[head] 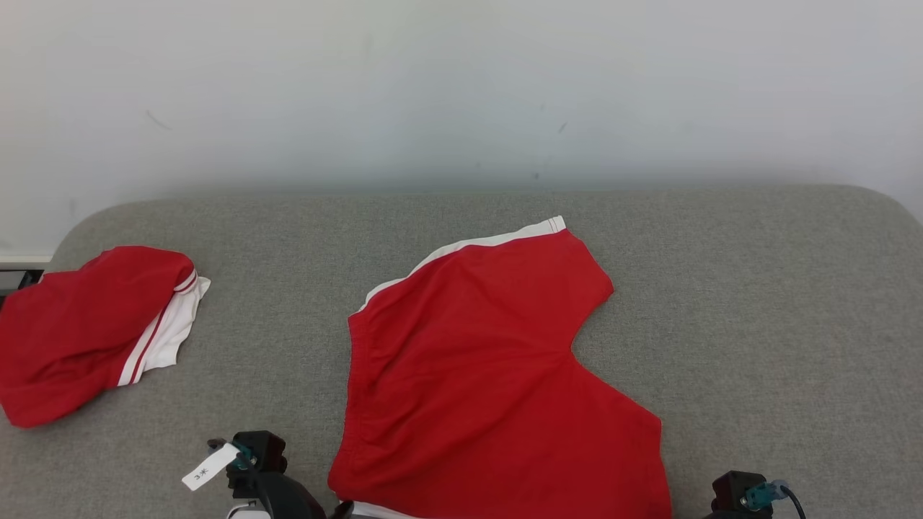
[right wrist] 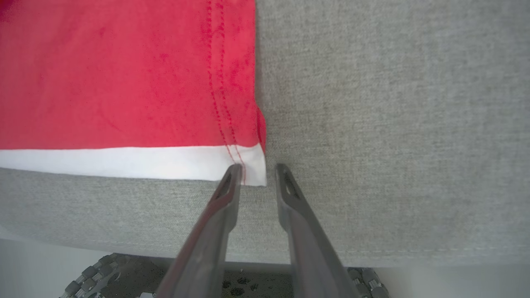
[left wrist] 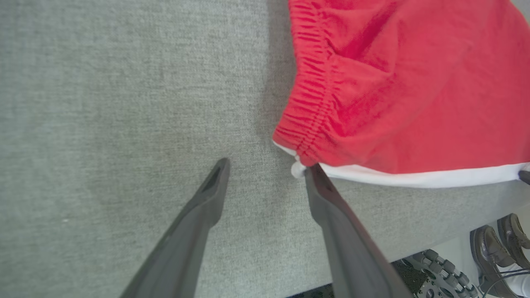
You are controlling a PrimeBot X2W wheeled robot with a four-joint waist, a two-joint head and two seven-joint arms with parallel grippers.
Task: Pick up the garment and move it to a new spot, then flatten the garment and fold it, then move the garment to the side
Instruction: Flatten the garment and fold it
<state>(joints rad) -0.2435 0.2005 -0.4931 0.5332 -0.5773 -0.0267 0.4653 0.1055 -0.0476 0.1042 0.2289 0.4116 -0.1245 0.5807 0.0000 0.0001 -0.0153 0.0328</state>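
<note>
Grey woven-fabric tabletop (head: pixel 757 288), rounded corners, pale wall (head: pixel 461 86) behind.

Task thing: pair of red cotton shorts with white side stripes (head: pixel 490 360), spread flat at the middle of the tabletop. The waistband faces the robot's left and the two legs point right. One leg reaches toward the wall, and the other lies along the tabletop's near edge.

A second red garment with white trim (head: pixel 79 331) lies crumpled well to the left of the shorts, apart from them.

Left claw (left wrist: pixel 269 165): wide. It sits at the near waistband corner of the shorts. One finger (left wrist: pixel 327 198) touches the small white tip of that corner; the other rests over bare grey fabric just beside the shorts. The gathered elastic waistband (left wrist: pixel 310 95) runs away from the claw, and the white stripe (left wrist: pixel 414 178) runs along the near edge.

Right claw (right wrist: pixel 258 167): narrow, with a slim gap left between its fingers. It sits at the near hem corner of the shorts. One fingertip (right wrist: pixel 232 174) lies over the white corner by the double red stitching (right wrist: pixel 219 82); the other is on grey fabric just off the cloth. No pinch on the cloth can be made out.

A white paper tag (head: pixel 209 467) hangs on the left wrist, left of the shorts.

A pair of dark shoes (left wrist: pixel 497 244) stands on the floor, below the tabletop edge nearest the shorts.
</note>
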